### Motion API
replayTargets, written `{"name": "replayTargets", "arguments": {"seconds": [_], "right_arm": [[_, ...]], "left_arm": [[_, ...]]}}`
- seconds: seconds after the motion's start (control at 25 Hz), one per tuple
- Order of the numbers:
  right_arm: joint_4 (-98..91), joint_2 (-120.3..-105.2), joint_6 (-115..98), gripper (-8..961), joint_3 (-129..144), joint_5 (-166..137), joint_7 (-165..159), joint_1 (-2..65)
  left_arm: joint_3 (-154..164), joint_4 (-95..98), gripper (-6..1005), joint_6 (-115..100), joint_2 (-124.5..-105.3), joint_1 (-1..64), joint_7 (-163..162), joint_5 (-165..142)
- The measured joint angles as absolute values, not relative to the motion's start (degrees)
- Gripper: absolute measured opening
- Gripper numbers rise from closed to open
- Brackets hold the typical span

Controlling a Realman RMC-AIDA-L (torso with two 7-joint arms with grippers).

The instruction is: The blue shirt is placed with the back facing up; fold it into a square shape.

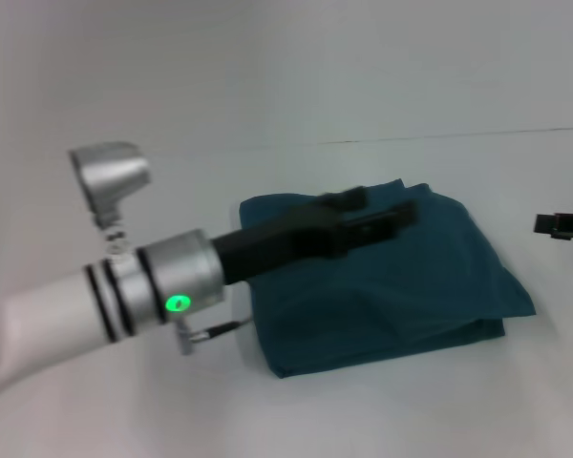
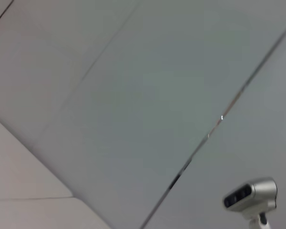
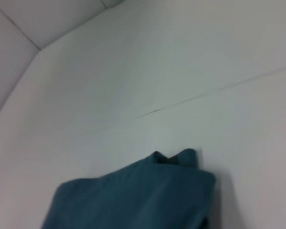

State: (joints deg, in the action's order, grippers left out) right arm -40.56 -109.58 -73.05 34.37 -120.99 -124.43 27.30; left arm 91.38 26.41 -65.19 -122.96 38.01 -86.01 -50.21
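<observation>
Reaching in high from the left across the dark teal-blue knit shirt, folded roughly square on the white table: left gripper, blurred, finger state unclear. Right gripper moving at the right edge.

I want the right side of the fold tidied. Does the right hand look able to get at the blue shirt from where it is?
Probably yes. The right hand is at the table's right edge, apart from the blue shirt, with only bare table between them. The left hand is over the shirt's far side.
</observation>
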Motion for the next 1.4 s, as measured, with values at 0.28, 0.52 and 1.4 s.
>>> {"name": "replayTargets", "arguments": {"seconds": [0.28, 0.52, 1.4], "right_arm": [[-34.4, -107.82, -73.47, 573, 34.64, -121.07, -134.59, 30.15], [-29.72, -106.72, -70.44, 623, 35.0, -121.15, -137.9, 32.42], [-22.84, -108.35, -57.66, 648, 40.56, -121.2, -139.96, 37.63]], "left_arm": [[77.3, 27.49, 963, -71.85, -120.22, 35.27, -81.58, -65.98], [69.16, 31.84, 961, -74.85, -120.18, 32.42, -79.0, -78.29], [65.35, 32.96, 950, -75.03, -120.27, 31.03, -77.83, -85.04]]}}
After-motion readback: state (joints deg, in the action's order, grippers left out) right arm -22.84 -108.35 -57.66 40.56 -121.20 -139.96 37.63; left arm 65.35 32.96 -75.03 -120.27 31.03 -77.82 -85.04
